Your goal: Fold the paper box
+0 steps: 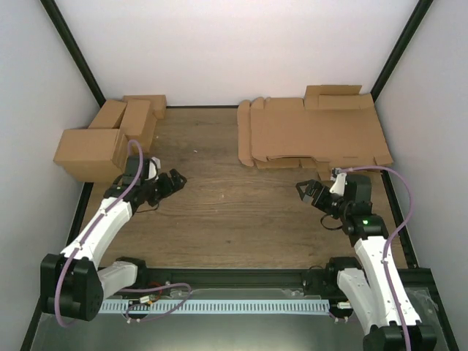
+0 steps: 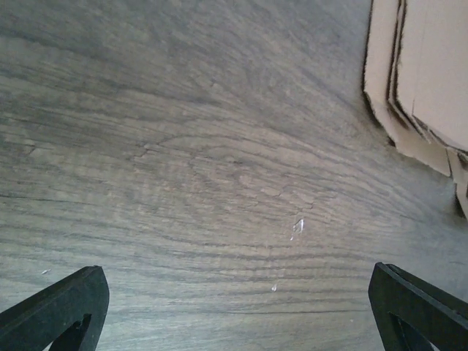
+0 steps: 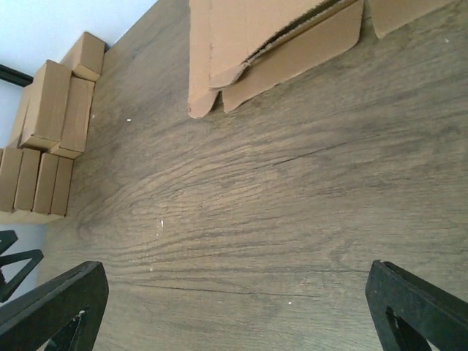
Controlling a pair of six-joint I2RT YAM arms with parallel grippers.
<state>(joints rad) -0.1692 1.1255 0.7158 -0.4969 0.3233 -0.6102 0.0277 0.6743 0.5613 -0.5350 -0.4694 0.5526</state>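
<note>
Tools spread wide and empty, the left tool (image 1: 174, 180) and right tool (image 1: 307, 189) hover low over the table (image 1: 219, 212), arms bent, wrists turned inward toward each other. The paper box (image 1: 314, 131), a flat creased sheet, lies at 1 o'clock atop a pile (image 1: 244, 142) of like sheets, just beyond the right tool. Likely light, stiff across panels but floppy at creases, it looks best pinched at a near-edge flap. Cartons (image 1: 102, 142) sit at 10 o'clock.

White arms (image 1: 102, 227), black hands (image 1: 175, 180) (image 1: 307, 190), lilac cables (image 1: 136, 157).
</note>
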